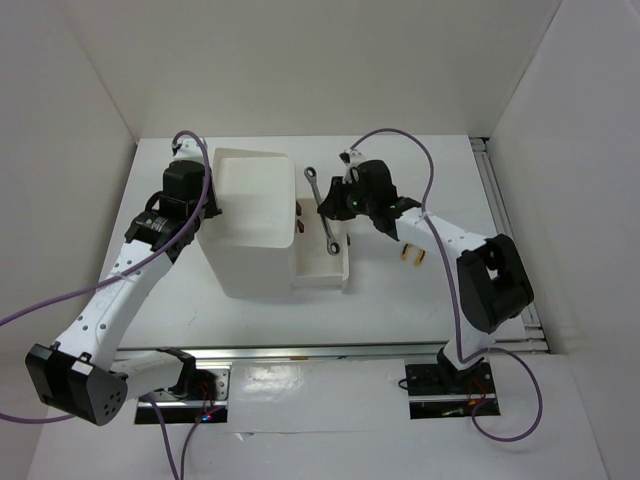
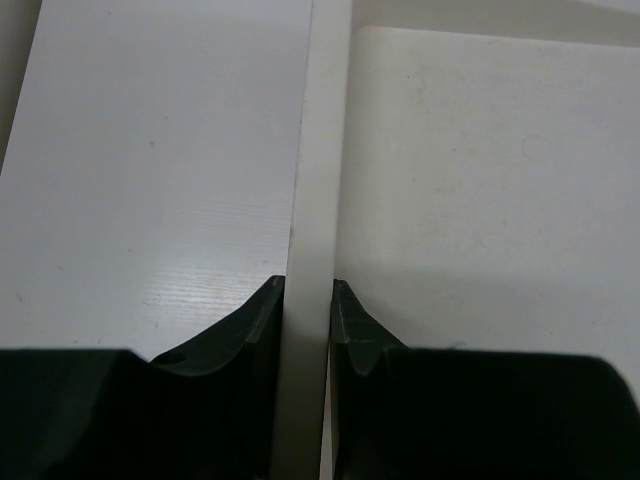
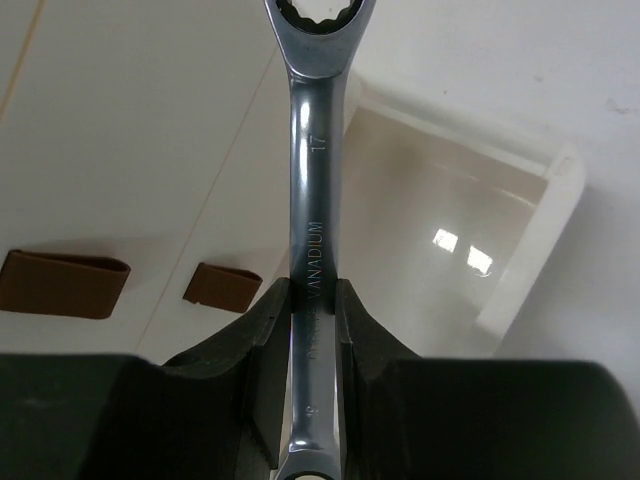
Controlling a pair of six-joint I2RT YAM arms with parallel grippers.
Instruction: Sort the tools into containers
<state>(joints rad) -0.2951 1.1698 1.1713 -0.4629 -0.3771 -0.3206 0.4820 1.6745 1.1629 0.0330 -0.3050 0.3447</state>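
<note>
Right gripper [image 3: 312,292]: closed on the shank of a silver wrench [image 3: 312,180], fingers bearing on its two narrow edges, stamped face toward the wrist camera, ring end projecting forward. Held in the air over the open pull-out drawer [image 3: 560,190] at the foot of the tall white box [image 1: 250,215], just beside two reddish-brown handles [image 3: 62,283]. Not yet let go.

Left gripper [image 2: 308,292]: shut across the thin wall [image 2: 312,150] of the same box, one finger on either side, bracing it.

Handling, as judged: steel, rigid, dense for its bulk, polished and hence slippery. Liable to pivot in a narrow pinch taken far from the middle. Best seized across the straight shank near mid-length, never on the rounded ends. Not fragile. Worth lowering close to the drawer floor before release, to spare the thin plastic a knock and to stop any bounce.

Further out: a small yellow-handled item [image 1: 411,255], probably pliers though too small to identify firmly, lying on the table [image 1: 420,300] beside the right forearm.
</note>
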